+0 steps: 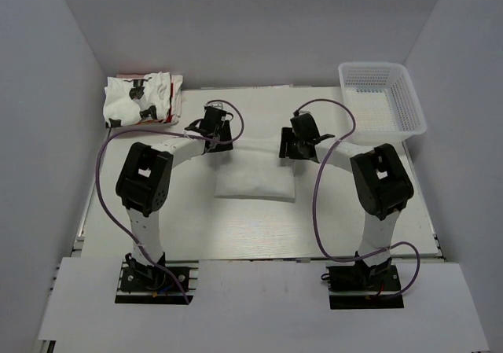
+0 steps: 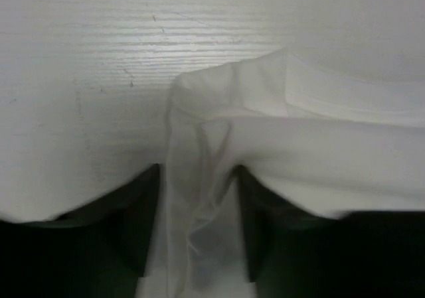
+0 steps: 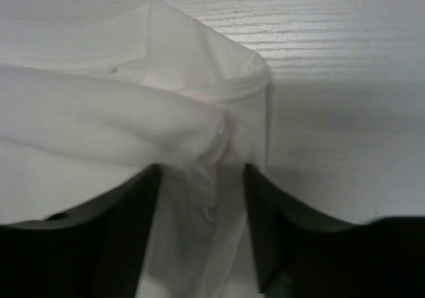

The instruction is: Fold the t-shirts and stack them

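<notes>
At the far left corner of the counter (image 1: 236, 231) sits the stack (image 1: 141, 100) of folded printed shirts, well apart from the work in the middle.

The left end effector (image 2: 198, 178) stands over the far left corner of the plain white shirt (image 1: 255, 178). Its jaws are apart, and a bunched fold of cloth lies loose in the gap between the fingers (image 2: 139, 225). It does not look pinched, so I take the jaws as open around the cloth, not gripping it.

The shirt lies folded into a compact rectangle in the middle of the counter, its long axis running left to right between the two arms. From each end effector the body of the shirt lies inward and back toward the arm bases.

The right end effector (image 3: 202, 172) mirrors the left at the far right corner: jaws apart, a twisted ridge of cloth between them, apparently free.

The basket (image 1: 383, 135) stands at the far right, apart from the shirt.

The next move likely turns on this. The stack lies up and to the left of the folded shirt, and the left arm is clearly the nearer one. Both end effectors must lift clear of their corners without dragging the folds open.
</notes>
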Available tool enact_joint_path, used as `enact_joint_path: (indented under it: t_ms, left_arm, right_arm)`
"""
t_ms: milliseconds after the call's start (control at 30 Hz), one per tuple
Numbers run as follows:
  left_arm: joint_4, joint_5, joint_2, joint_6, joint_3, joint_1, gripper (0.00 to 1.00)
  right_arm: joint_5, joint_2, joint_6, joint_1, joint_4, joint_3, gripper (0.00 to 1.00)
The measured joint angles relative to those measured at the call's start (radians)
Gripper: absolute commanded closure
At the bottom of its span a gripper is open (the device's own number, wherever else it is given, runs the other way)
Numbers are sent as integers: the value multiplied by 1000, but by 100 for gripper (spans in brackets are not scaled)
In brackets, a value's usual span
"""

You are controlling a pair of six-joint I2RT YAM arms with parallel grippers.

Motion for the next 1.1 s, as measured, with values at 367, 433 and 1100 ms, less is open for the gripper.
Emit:
enact_joint_path:
  t_ms: [367, 433, 1100]
  left_arm:
    - [-140, -60, -154, -36, 71, 23, 0]
    - [-122, 16, -219, -35, 71, 22, 0]
    - [-156, 333, 195, -10, 341, 32, 0]
  right_arm:
    - [-62, -263, -82, -2, -5, -17, 10]
    - [-123, -306, -82, -1, 30, -26, 10]
    - [-335, 80, -61, -48, 160, 79, 10]
